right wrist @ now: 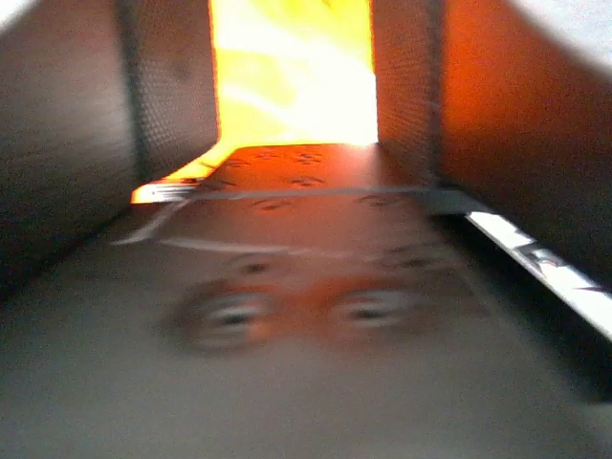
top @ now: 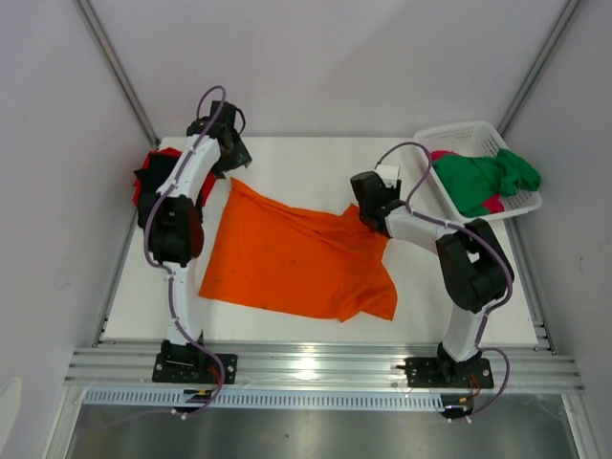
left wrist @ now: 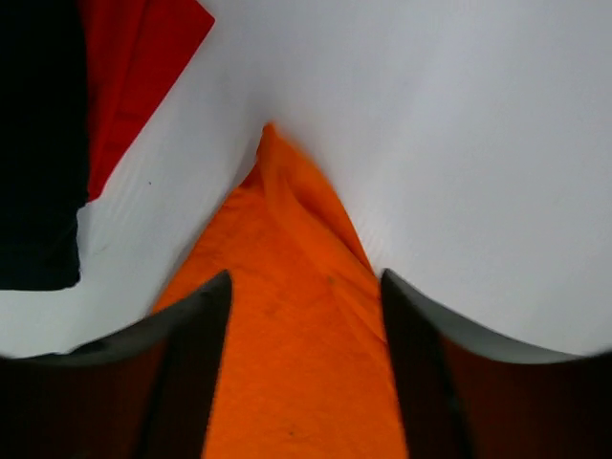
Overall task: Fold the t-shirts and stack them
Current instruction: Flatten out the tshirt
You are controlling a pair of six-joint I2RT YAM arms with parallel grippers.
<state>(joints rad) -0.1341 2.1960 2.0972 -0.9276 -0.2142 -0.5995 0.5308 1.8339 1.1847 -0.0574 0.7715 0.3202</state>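
A bright orange t-shirt (top: 296,258) lies spread and rumpled across the middle of the white table (top: 306,163). My left gripper (top: 232,158) hangs over its far left corner. In the left wrist view that gripper (left wrist: 306,277) stands open, the orange cloth (left wrist: 296,363) lying flat between and under the fingers. My right gripper (top: 368,218) is at the shirt's far right edge. The right wrist view is blurred; the jaws (right wrist: 295,76) stand apart with bright orange cloth (right wrist: 287,57) showing between them. A red t-shirt (top: 164,155) and a black one (top: 153,177) lie together at the far left.
A white lattice basket (top: 459,129) at the far right corner holds a green t-shirt (top: 488,177) over a magenta-pink one (top: 494,204). In the left wrist view the red (left wrist: 134,67) and black (left wrist: 38,143) cloth lie left of the orange corner. A metal rail (top: 325,363) runs along the near edge.
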